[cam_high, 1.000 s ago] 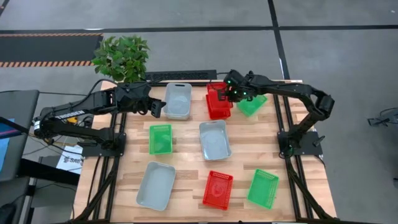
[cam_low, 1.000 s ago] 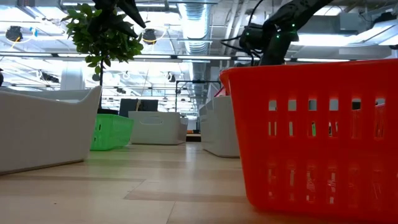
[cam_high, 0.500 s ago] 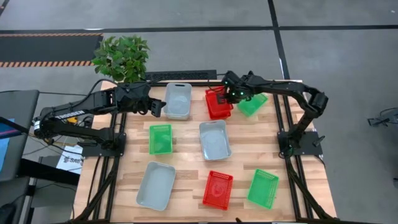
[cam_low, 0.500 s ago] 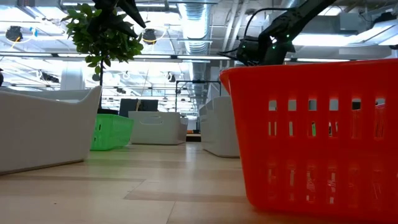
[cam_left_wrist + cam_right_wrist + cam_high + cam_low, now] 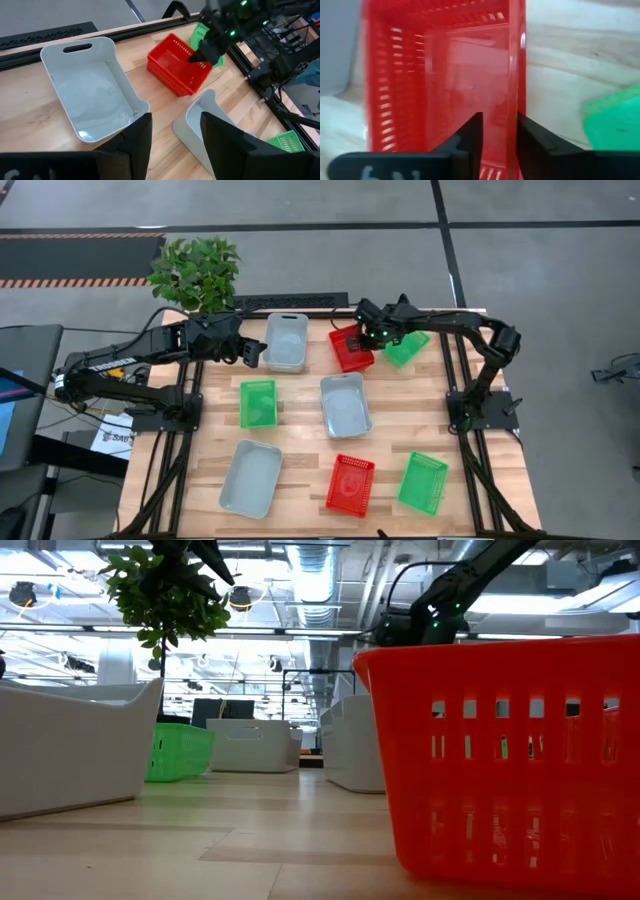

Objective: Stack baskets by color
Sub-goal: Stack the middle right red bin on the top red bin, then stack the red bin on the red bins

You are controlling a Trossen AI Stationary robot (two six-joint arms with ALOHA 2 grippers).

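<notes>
A red basket (image 5: 349, 348) sits at the table's far middle, apparently nested in another red one. My right gripper (image 5: 372, 337) is over its right-hand wall, open, one finger inside the basket (image 5: 445, 90) and one outside. A green basket (image 5: 405, 347) lies just right of it. My left gripper (image 5: 250, 352) waits open beside the far grey-blue basket (image 5: 285, 340). Other baskets rest flat on the table: green (image 5: 257, 402), grey-blue (image 5: 345, 404), grey-blue (image 5: 250, 477), red (image 5: 350, 484), green (image 5: 423, 482). My right gripper straddles the red basket's long wall (image 5: 516, 95) on the side toward the green basket, coming from above and pointing steeply down. There is a gap between the inner finger (image 5: 473, 134) and the wall. Whether the outer finger touches the wall I cannot tell. The basket rests level, not lifted.
A potted plant (image 5: 196, 272) stands beyond the far left corner. In the low view the near red basket (image 5: 510, 760) fills the right foreground and a grey-blue one (image 5: 70, 745) the left. Bare wood shows between the basket rows.
My right gripper has come down with the red basket. The basket was tilted above the other red one and now sits level on it.
</notes>
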